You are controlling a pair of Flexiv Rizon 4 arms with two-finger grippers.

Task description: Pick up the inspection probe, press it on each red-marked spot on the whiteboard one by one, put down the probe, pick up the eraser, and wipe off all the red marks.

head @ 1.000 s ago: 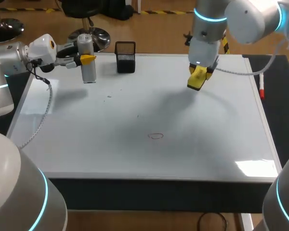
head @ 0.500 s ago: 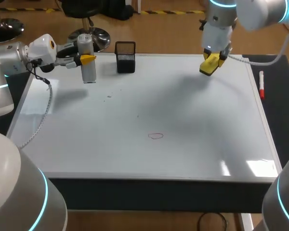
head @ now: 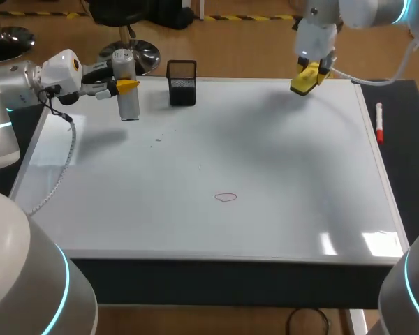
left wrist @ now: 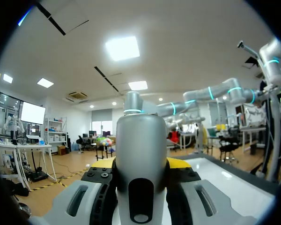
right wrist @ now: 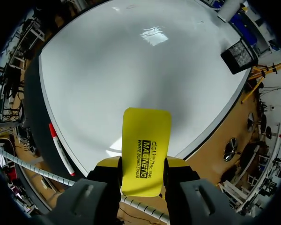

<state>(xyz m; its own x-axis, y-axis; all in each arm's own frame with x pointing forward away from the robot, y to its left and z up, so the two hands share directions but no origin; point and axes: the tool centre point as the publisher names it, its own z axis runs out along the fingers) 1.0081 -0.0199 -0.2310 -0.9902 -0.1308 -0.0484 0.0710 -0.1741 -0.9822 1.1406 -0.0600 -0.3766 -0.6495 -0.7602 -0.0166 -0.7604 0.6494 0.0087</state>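
A silver cylindrical probe [head: 127,85] stands upright over the whiteboard's [head: 216,237] far left corner, with my left gripper [head: 123,86] shut on it from the side. In the left wrist view the probe [left wrist: 140,159] fills the space between the yellow-tipped fingers [left wrist: 178,163]. My right gripper [head: 306,77] hangs above the board's far edge, right of centre, shut on a yellow eraser [head: 304,79]. In the right wrist view the eraser [right wrist: 145,150] sticks out ahead of the fingers over the board's rim. One small red oval mark [head: 225,197] lies near the board's middle.
A black mesh cup [head: 181,82] stands at the far edge next to the probe. A red-capped marker [head: 379,123] lies on the dark strip right of the board. Faint dark specks [head: 158,139] dot the board's left part.
My right arm has carried the eraser further toward the board's far edge. The left arm and probe have not moved.
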